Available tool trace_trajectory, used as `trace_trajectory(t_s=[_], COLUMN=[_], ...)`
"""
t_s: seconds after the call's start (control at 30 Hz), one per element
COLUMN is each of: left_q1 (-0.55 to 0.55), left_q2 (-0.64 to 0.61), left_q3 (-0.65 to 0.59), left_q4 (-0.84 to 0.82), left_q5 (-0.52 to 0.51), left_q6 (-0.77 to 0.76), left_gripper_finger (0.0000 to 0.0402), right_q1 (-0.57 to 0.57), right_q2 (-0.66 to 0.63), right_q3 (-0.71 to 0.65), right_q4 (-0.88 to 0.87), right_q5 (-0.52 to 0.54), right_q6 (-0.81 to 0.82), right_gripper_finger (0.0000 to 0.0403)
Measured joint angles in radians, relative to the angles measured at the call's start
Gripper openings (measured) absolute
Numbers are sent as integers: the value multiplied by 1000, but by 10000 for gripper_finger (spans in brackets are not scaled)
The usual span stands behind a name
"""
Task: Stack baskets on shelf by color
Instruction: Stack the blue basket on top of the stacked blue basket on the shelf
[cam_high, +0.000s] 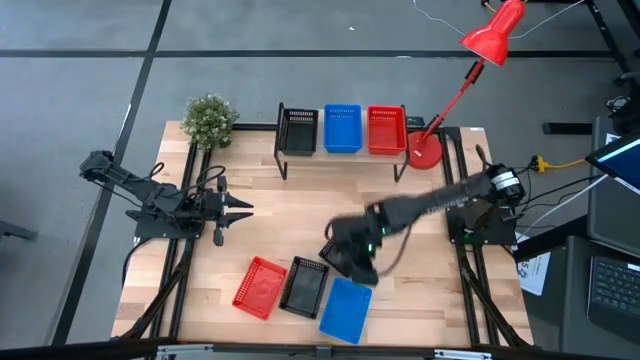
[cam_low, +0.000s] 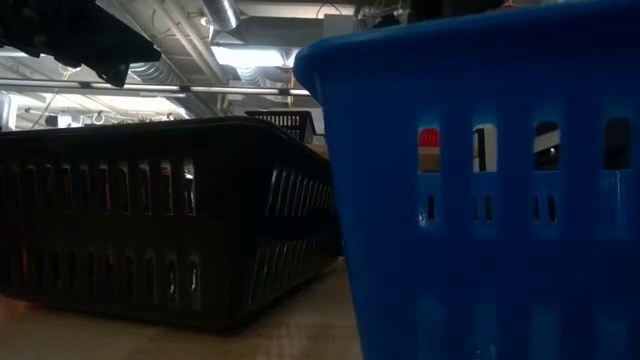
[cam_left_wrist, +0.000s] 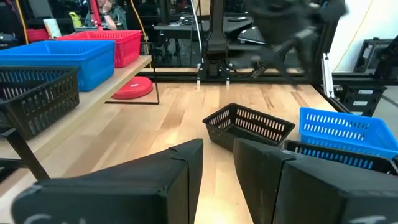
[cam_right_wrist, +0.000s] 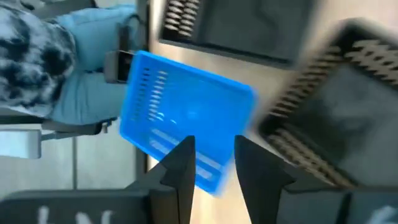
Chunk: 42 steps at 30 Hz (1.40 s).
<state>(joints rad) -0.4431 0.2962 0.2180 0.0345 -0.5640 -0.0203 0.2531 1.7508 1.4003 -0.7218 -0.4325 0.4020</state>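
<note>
The shelf (cam_high: 345, 152) carries black, blue and red baskets side by side; three loose baskets lie near my right claw (cam_right_wrist: 212, 163), slightly open, empty, above the blue basket (cam_right_wrist: 186, 118).

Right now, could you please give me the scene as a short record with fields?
shelf: holds black basket, blue basket, red basket, side by side
near table edge: red basket, black basket, blue basket
right gripper: open, above the near blue basket
left gripper: waiting at table's left
</note>
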Motion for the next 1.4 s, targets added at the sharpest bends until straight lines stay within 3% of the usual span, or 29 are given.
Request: trace_trajectory(t_s=[0.2,0.37,0.67,1.07,1.4], left_q1=[0,0,0,0,0], left_q2=[0,0,0,0,0], left_q3=[0,0,0,0,0], left_q4=[0,0,-4,-7,-53], left_q5=[0,0,0,0,0], left_q6=[4,4,4,4,5], left_gripper_finger=[84,84,84,84,84], right_q1=[176,282,301,231,147], right_q2=[0,33,210,200,194], right_q3=[-114,-169,-172,-171,-171], right_q4=[354,560,522,207,129], right_q5=[212,394,384,454,718], right_q6=[263,376,533,395,259], right_gripper_finger=[105,105,105,105,105])
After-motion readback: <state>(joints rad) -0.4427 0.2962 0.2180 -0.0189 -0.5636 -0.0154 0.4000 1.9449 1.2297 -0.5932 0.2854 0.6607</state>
